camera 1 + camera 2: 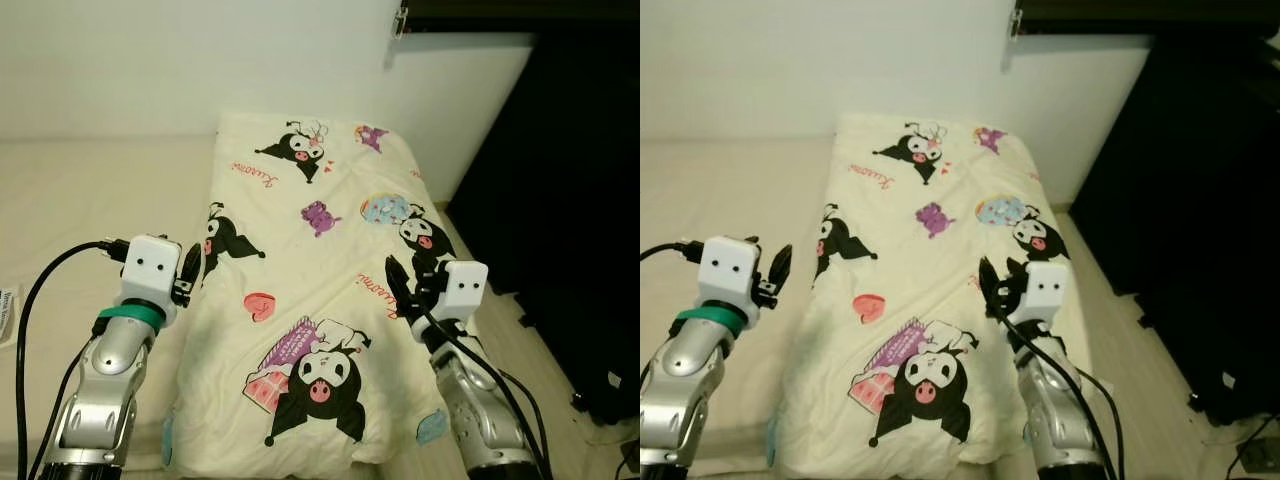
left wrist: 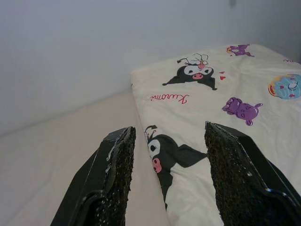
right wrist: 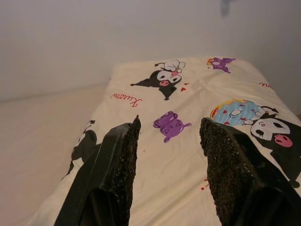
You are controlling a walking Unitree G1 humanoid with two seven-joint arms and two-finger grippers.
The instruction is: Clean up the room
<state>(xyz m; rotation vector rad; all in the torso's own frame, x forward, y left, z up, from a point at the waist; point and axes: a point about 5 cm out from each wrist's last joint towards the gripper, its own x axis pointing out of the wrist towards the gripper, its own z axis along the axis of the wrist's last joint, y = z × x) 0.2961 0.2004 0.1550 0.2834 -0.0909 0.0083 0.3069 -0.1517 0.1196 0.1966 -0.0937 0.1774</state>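
A cream blanket printed with black cartoon characters lies folded lengthwise on the right part of a beige mattress. My left gripper hovers open over the blanket's left edge, its fingers framing a black character print. My right gripper hangs open above the blanket's right side, near another character print; its fingers point along the blanket toward the wall. Neither gripper holds anything.
A white wall runs behind the bed. Dark furniture stands close on the right, with a strip of floor and cables beside it. A small paper item lies at the mattress's left edge.
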